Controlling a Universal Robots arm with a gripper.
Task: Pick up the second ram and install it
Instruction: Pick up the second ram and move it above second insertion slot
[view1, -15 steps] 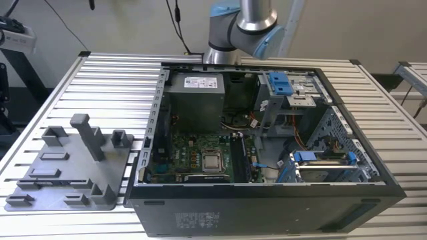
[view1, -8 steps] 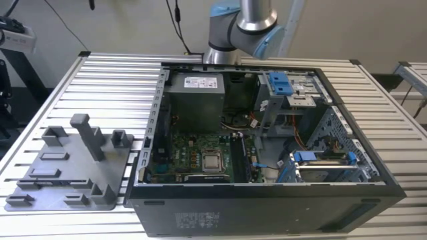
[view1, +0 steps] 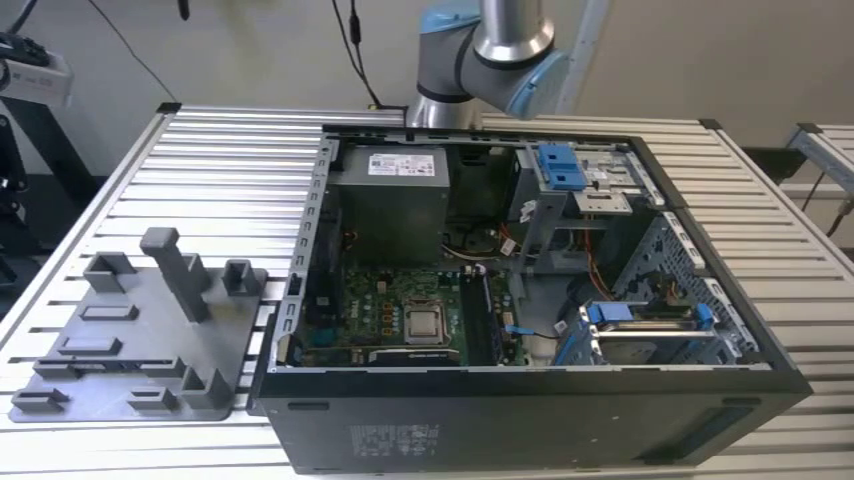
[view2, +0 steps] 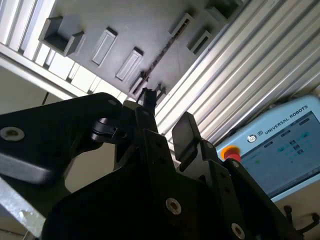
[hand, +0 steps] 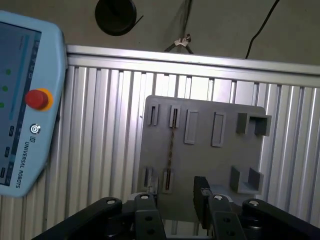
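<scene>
Grey holder tray (hand: 205, 160) carries the second ram (hand: 171, 150) on edge in its slots. Your gripper (hand: 174, 196) hangs well apart from it, fingers spread and empty. The stick's long axis runs crosswise to their gap, roughly centred.

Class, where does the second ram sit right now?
In the first wrist view, the second ram stands on edge on the grey holder tray, spanning two end slots.

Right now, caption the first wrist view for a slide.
Open gripper over the grey holder tray; the second ram sits edge-up in its slots.
</scene>
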